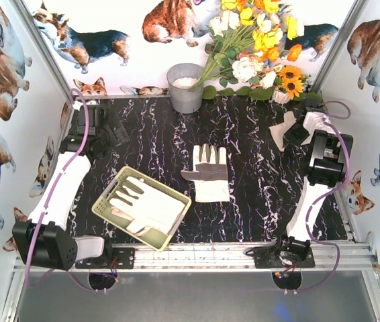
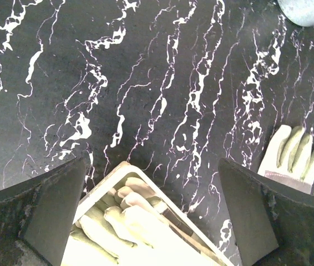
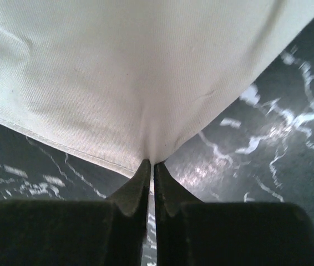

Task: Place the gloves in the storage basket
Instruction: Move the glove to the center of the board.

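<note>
R: right gripper (image 3: 150,164) clenched on the edge of a white glove (image 3: 135,72), likely an edge pinch for lifting it clear; its heading is unclear this close | L: left gripper (image 2: 152,166) spread wide, empty, storage basket (image 2: 99,191) to the near side of it, gloves (image 2: 123,221) inside | loose glove (image 1: 210,173) left of right gripper, long axis near-far, fingertips far

My left arm (image 1: 59,188) and right arm (image 1: 309,204): white shells on the long links, black housings at the joints and wrists, and a lilac cable (image 1: 49,198) running along each. My left jaws, seen from the wrist, are two broad matt black fingers (image 2: 54,213) with scuffed, dusty grey inner faces; my right jaws are black fingers (image 3: 132,191) tapering to thin wedge tips.
</note>
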Controlling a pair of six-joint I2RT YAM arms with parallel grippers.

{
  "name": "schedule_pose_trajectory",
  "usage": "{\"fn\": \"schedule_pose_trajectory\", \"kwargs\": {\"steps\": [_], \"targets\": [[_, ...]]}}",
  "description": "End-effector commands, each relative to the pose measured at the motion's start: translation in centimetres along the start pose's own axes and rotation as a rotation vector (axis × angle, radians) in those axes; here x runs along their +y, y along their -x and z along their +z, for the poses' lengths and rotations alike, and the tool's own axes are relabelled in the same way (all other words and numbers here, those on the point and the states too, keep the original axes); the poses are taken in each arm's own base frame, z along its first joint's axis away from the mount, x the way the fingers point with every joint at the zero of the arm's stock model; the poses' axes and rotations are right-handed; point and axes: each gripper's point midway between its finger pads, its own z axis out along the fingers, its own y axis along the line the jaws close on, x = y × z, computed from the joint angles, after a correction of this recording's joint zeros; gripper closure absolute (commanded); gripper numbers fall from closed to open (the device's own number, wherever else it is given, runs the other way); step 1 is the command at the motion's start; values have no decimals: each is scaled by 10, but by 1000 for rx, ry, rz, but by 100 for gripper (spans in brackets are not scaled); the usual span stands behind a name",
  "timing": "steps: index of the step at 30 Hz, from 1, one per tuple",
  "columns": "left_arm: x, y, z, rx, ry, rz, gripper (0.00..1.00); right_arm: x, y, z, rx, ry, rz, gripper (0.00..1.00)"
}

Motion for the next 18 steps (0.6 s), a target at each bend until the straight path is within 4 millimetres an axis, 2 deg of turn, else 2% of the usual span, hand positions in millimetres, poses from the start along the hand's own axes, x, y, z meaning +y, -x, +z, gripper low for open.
{"fn": "schedule_pose_trajectory", "kwargs": {"steps": [1,7,8,9,13,18], "targets": [[-4,0,-17,-2,-69,53,1,9,-39,-19,69,7,-102,100],[-8,-12,-36,12,-143,105,0,16,-84,-46,94,30,-150,100],[-7,-17,-39,27,-158,116,0,16,-101,-51,107,37,-158,100],[-8,-20,-40,36,-167,121,0,17,-107,-56,105,48,-160,100],[-8,-29,-46,59,-196,146,0,14,-152,-66,135,60,-183,100],[-14,-32,-51,70,-237,150,0,7,-196,-82,151,85,-187,99]]}}
